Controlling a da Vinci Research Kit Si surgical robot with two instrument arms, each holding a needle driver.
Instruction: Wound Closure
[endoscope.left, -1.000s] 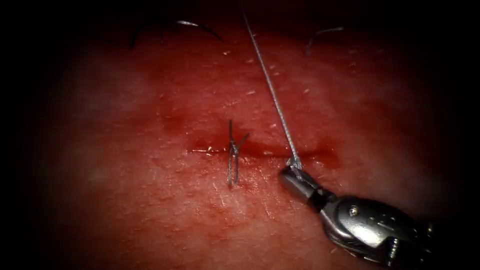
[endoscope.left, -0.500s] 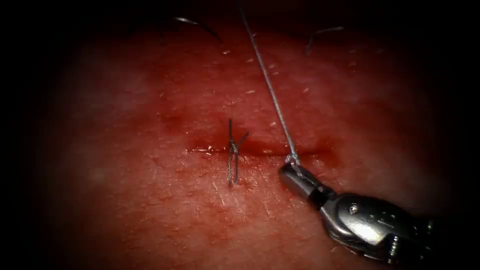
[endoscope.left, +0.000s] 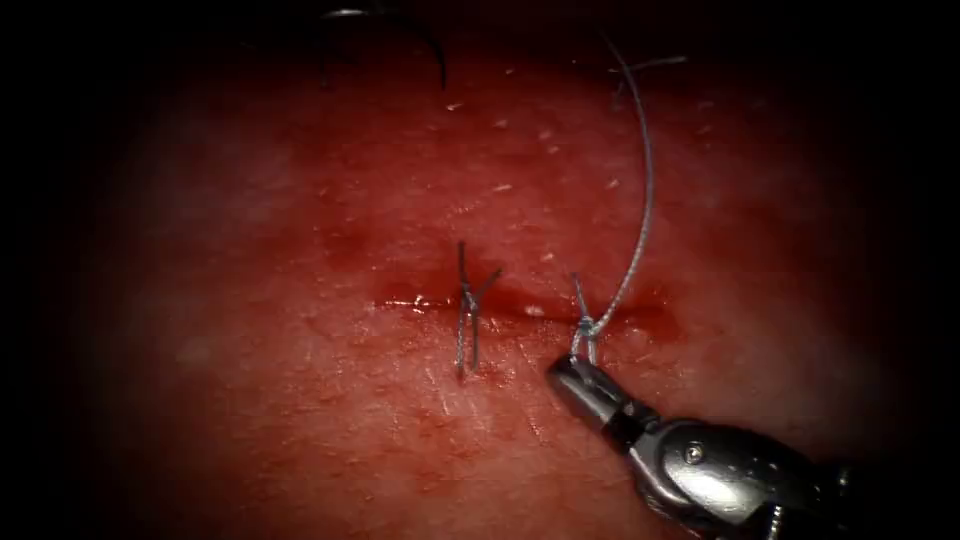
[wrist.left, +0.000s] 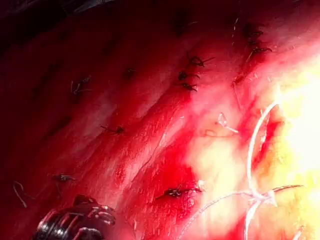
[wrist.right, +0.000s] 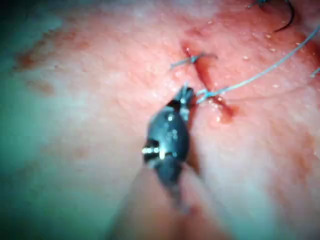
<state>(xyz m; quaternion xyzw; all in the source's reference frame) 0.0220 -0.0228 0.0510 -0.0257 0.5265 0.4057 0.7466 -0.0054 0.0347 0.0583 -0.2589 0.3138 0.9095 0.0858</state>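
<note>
Holding the thread (endoscope.left: 640, 190) with closed jaws just below the new knot (endoscope.left: 586, 326) at the cut's (endoscope.left: 520, 302) right end, the right tool (endoscope.left: 572, 374) could tear tissue (endoscope.left: 300, 400) if it tugs hard, while the needle (endoscope.left: 385, 30) lies free at the far edge.

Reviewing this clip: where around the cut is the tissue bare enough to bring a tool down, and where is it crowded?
Bare tissue lies left of the tied stitch, and below it, left of the right tool. It is crowded at the cut's right end: the right tool's shut jaws hold the thread beside a knot. The needle lies on the tissue at the far edge.
</note>
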